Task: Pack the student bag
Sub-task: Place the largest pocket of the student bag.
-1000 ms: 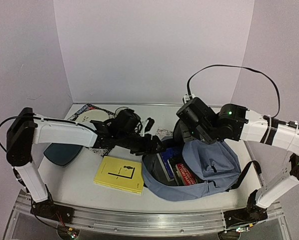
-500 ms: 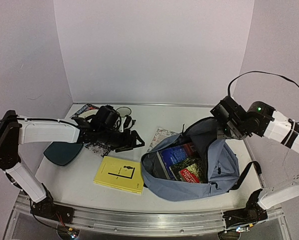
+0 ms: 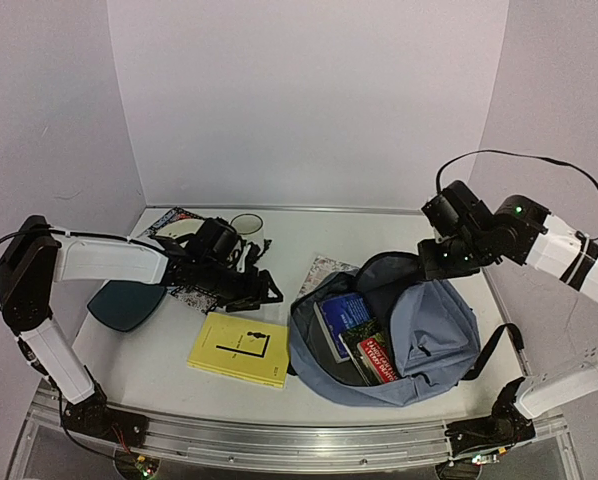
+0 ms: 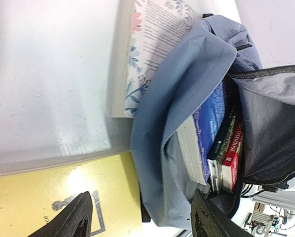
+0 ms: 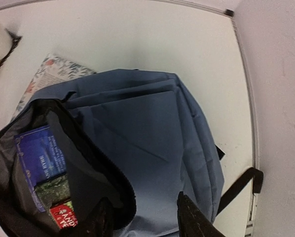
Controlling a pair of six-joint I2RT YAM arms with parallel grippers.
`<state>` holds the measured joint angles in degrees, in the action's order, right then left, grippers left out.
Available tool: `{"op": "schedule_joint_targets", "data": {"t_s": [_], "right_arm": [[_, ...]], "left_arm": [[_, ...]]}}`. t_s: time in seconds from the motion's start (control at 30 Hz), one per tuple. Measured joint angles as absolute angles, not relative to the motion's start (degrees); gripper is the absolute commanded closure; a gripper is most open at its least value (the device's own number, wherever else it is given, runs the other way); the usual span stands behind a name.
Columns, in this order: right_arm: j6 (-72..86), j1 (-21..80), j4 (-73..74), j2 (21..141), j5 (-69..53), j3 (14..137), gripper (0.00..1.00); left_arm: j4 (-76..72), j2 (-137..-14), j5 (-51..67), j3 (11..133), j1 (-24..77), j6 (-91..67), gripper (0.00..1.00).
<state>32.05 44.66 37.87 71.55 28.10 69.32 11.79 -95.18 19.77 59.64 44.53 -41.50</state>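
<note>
The student bag (image 3: 419, 335) lies flat on the table right of centre, its top zip wide open toward the left. Inside stand a blue book (image 3: 344, 315), a dark green one and a red one (image 3: 379, 358). My right gripper (image 3: 437, 265) hovers over the bag's far edge; in the right wrist view it (image 5: 145, 219) is open above the blue fabric (image 5: 152, 138) and the zip rim, holding nothing. My left gripper (image 3: 267, 292) is open and empty left of the bag, above a yellow book (image 3: 241, 348); its wrist view shows the gripper (image 4: 140, 222) over the yellow cover (image 4: 49, 192) and the bag's edge (image 4: 162, 113).
A floral book (image 3: 324, 270) lies partly under the bag's far left edge. A white mug (image 3: 247, 225) and a magazine (image 3: 179, 222) sit at the back left. A dark teal tray (image 3: 124, 305) is under the left arm. A black strap (image 3: 494, 345) trails right.
My right gripper has opened, letting go of the bag's top fabric, which has sagged but still stands up. The right arm swung back to the right. The left arm drew away leftward from the bag's mouth.
</note>
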Motion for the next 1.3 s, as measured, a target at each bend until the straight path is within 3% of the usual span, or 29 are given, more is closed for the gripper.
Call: {"op": "schedule_joint_targets", "data": {"t_s": [0.27, 0.57, 0.73, 1.03, 1.3], "right_arm": [[25.5, 44.66, 32.88, 76.66, 12.49, 75.61, 0.22], [21.41, 44.88, 31.92, 83.18, 5.41, 82.11, 0.1], [19.73, 46.02, 31.03, 87.5, 2.28, 87.26, 0.03], [18.65, 50.41, 28.99, 105.08, -1.72, 100.22, 0.04], [19.86, 50.28, 27.62, 123.87, 1.06, 107.77, 0.09]], "left_arm": [[18.24, -90.43, 17.45, 55.72, 40.93, -41.39, 0.22], [28.6, -79.18, 11.55, 47.9, 35.44, -42.52, 0.18], [30.0, -80.75, 11.49, 48.03, 34.81, -42.17, 0.21], [28.97, -89.08, 13.02, 58.28, 34.81, -38.48, 0.26], [27.94, -92.51, 16.64, 58.87, 34.81, -36.84, 0.28]]}}
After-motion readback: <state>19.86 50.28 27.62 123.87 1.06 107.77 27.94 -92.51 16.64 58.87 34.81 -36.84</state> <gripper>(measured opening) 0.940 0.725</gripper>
